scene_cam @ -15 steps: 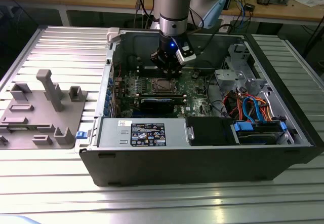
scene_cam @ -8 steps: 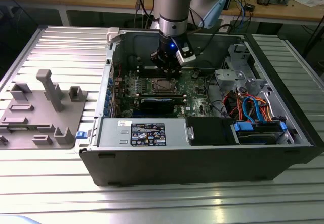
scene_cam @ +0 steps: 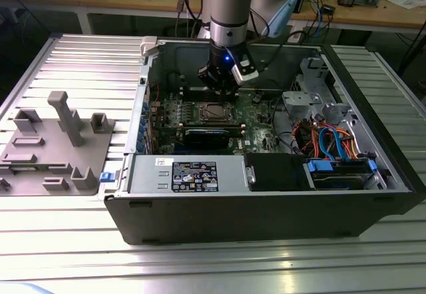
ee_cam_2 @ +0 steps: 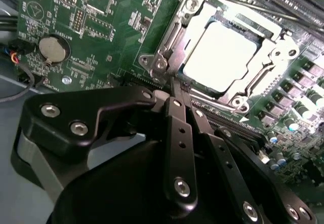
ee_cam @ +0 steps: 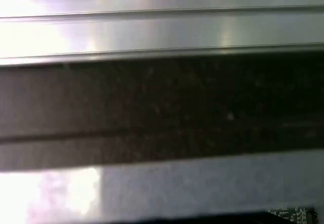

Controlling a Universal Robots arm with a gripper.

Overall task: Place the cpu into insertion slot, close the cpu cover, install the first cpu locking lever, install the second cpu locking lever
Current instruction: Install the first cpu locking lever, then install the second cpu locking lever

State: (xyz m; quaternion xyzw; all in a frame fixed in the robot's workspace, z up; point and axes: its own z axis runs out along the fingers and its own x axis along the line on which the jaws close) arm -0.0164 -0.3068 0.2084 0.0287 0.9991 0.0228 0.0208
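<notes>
Ribbed aluminium table point(scene_cam: 60, 254) carries everything you are working with, so read the exterior view from its left: first comes one grey plastic fixture tray point(scene_cam: 53, 147) with upright posts, then the single open black computer case point(scene_cam: 266, 201) with one silver-grey power-supply box point(scene_cam: 190, 174) along its near wall, and toward the exterior view's right one bundle of orange and blue cables point(scene_cam: 329, 141) beside the blue-tabbed drive bay. Inside the case lies one green motherboard point(ee_cam_2: 76, 26), and in the second wrist view you can count one round silver coin battery point(ee_cam_2: 53, 48) on it. Your one black-fingered gripper point(ee_cam_2: 174, 89) hangs over the socket; its fingers point(ee_cam_2: 178, 133) are drawn together into a narrow point with nothing between them, the tip touching or just short of the socket's edge, and you cannot tell which. Just beyond that tip you have one cpu, a small flat square chip with a pale silver-grey top point(ee_cam_2: 223, 57), already seated in the socket, so the first step looks done. One cpu cover, a thin silver metal frame with an open centre window point(ee_cam_2: 202, 16), appears to lie down around the chip, which would make the second step done as well. As for the two locking levers, you cannot make out from these views whether either is latched, so judge those steps as open, with the tool placed at the socket corner as if working on one of them
</notes>
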